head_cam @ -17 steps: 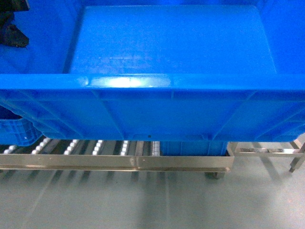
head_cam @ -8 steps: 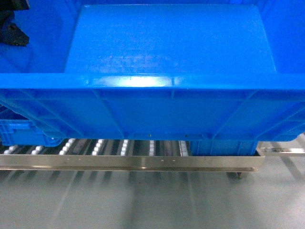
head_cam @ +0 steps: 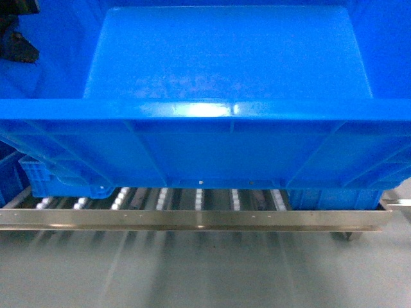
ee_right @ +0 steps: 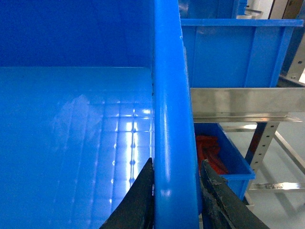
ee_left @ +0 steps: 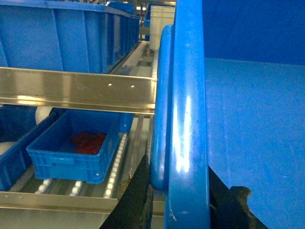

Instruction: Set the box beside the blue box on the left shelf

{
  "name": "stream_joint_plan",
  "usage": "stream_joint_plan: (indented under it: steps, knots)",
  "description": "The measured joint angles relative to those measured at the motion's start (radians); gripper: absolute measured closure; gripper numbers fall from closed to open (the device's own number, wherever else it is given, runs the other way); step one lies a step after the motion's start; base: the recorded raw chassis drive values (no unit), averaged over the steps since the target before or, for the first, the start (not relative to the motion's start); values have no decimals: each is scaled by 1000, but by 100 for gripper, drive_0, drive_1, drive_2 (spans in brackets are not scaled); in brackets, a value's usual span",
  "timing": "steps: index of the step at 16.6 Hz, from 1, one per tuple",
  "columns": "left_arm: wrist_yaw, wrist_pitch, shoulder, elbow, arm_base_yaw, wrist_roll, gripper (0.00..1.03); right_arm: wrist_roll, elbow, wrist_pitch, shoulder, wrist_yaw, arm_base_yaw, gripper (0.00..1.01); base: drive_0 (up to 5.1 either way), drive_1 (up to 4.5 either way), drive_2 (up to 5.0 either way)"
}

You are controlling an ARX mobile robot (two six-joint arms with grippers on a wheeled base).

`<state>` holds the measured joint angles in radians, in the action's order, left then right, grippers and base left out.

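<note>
The box (head_cam: 225, 58), a big bright-blue crate with a smooth floor, fills the upper head view and hangs in front of the left shelf (head_cam: 192, 219), whose white rollers (head_cam: 199, 197) show under it. My left gripper (ee_left: 178, 167) is shut on the box's left rim (ee_left: 190, 109). My right gripper (ee_right: 176, 164) is shut on its right rim (ee_right: 169, 95). A smaller blue box (head_cam: 58, 183) sits on the rollers at the left, and it holds red items (ee_left: 88, 142). Another blue box (ee_right: 226, 164) with red contents sits to the right.
An upper shelf with a steel lip (ee_left: 76, 90) carries more blue crates (ee_left: 57, 38), and its lip also runs right of the crate (ee_right: 238, 102). A perforated rack leg (ee_right: 259, 143) stands on the grey floor (head_cam: 205, 269).
The shelf and its boxes have slid to the right in the head view, so more of the left blue box and rollers show. The box stays gripped on both rims.
</note>
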<state>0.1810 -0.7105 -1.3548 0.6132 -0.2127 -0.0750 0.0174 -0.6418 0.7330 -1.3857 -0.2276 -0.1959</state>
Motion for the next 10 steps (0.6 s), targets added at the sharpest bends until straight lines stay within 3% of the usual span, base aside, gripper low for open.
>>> stream_joint_plan:
  steps: [10]
  knots:
    - [-1,0,0,0,6,1,86,0,0,-1,-1,0,-6,81,-499,247,247]
